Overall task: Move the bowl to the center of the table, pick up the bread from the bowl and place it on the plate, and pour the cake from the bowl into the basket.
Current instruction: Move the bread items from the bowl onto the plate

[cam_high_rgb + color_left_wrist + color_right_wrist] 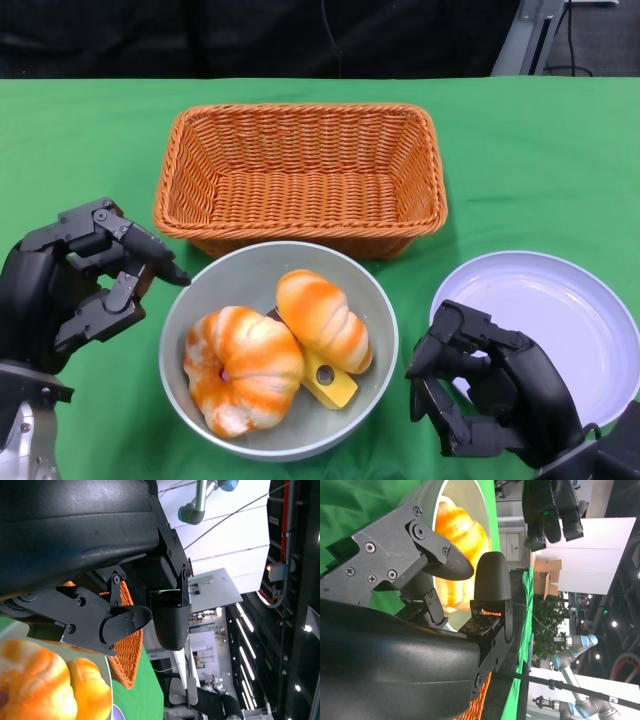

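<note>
A grey bowl [262, 272] sits at the near middle of the green table. In it lie two orange-striped bread pieces, a round one [242, 366] and an oblong one [322, 318], over a yellow cake wedge [331, 382]. My left hand [75, 285] hovers just left of the bowl, fingers apart and holding nothing, one fingertip near the rim. My right hand [488, 393] stands to the bowl's right with fingers curled loosely and nothing in them. The right wrist view shows the bowl [476, 510] and bread [460, 535] beyond my fingers [447, 562].
An orange wicker basket [300, 175] stands behind the bowl. A white plate [560, 315] lies at the right, partly under my right hand. In the left wrist view the basket [131, 652] and bread [37, 685] show beside my fingers [122, 625].
</note>
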Robot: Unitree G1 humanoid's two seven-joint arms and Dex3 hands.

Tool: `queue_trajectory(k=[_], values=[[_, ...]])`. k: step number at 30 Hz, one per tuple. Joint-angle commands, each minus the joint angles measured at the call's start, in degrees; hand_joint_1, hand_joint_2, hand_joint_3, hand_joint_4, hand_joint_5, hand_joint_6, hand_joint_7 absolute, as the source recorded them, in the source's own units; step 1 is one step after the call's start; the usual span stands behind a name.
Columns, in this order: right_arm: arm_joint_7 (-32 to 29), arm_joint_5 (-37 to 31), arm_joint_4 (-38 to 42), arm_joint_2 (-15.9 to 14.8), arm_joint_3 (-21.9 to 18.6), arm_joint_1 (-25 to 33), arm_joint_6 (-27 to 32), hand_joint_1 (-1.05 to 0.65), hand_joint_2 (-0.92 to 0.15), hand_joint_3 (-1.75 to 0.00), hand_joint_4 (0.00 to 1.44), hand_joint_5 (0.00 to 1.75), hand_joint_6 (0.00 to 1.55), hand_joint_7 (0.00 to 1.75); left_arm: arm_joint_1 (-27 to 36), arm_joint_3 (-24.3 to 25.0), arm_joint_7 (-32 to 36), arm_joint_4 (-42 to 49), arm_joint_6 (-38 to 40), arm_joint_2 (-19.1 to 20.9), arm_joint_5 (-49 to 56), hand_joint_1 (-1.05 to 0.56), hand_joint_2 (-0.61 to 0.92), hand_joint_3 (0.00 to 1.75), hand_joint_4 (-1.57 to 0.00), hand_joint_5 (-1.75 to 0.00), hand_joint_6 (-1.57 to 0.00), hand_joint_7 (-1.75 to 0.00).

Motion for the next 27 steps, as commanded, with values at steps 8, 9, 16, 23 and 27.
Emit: queue_trajectory(k=[8, 9, 16, 23, 27], values=[[0.48, 1.53, -4.44, -1.35, -1.48, 0.69, -2.09, -0.12, -0.51, -0.98, 0.68, 1.48, 0.67, 1.19, -6.76, 4.75, 1.31, 17.36, -9.85, 0.00, -0.29, -0.07, 0.64, 0.98, -0.77, -1.57, -0.73, -1.47], [-0.37, 0.38, -6.22, -1.67, -1.37, 1.33, -1.84, -0.17, -0.53, -0.92, 0.66, 1.44, 0.67, 1.13, -7.18, 5.10, 1.81, 18.39, -10.35, -0.10, -0.18, -0.08, 0.65, 0.96, -0.77, -1.58, -0.72, -1.47], [-7.93, -9.74, -22.54, -3.50, 0.13, 6.93, 4.03, -0.39, -0.89, -0.05, 0.55, 1.07, 0.67, 0.61, -8.91, 6.09, 3.07, 22.39, -12.53, -0.03, 0.31, -0.10, 0.69, 0.87, -0.76, -1.59, -0.72, -1.43], [-15.10, -22.66, -38.14, -3.85, 1.97, 11.05, 9.25, -0.60, -0.92, -0.01, 0.60, 0.95, 0.71, 0.29, -9.45, 6.11, 2.91, 23.76, -13.32, 0.14, 0.70, -0.11, 0.69, 0.85, -0.77, -1.56, -0.74, -1.39], [-17.64, -31.85, -44.34, -4.76, 3.44, 11.28, 11.94, -0.63, -0.92, -0.02, 0.54, 0.94, 0.70, 0.20, -9.40, 6.03, 3.42, 23.66, -13.20, 0.07, 1.14, -0.11, 0.68, 0.85, -0.77, -1.54, -0.75, -1.38]])
